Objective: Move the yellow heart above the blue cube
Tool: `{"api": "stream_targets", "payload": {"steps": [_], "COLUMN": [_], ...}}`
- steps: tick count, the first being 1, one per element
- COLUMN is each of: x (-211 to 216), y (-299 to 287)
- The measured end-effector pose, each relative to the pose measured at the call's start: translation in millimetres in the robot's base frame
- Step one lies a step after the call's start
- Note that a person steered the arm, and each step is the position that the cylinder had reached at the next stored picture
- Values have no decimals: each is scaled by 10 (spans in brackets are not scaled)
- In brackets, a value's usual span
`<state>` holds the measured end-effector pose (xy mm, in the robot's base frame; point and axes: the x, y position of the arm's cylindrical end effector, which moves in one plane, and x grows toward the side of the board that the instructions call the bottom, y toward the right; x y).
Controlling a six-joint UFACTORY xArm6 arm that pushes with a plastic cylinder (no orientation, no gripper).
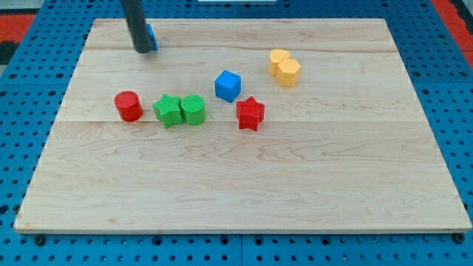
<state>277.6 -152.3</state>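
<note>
Two yellow blocks touch each other at the upper right: one further up and left, one lower right. I cannot tell which is the heart. The blue cube sits to their lower left, near the board's middle. My tip is at the view's upper left, far left of the cube and the yellow blocks. It stands right in front of a small blue block that it mostly hides.
A red star lies just below right of the blue cube. A green star and a green cylinder-like block touch each other at left centre. A red cylinder stands left of them. The wooden board lies on a blue pegboard.
</note>
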Motion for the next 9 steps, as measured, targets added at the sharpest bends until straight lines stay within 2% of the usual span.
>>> {"api": "stream_targets", "payload": {"steps": [1, 2, 3, 5, 6, 7, 9], "x": [345, 394, 402, 434, 304, -20, -311], "y": [589, 1453, 1976, 2463, 2947, 3203, 4199]}}
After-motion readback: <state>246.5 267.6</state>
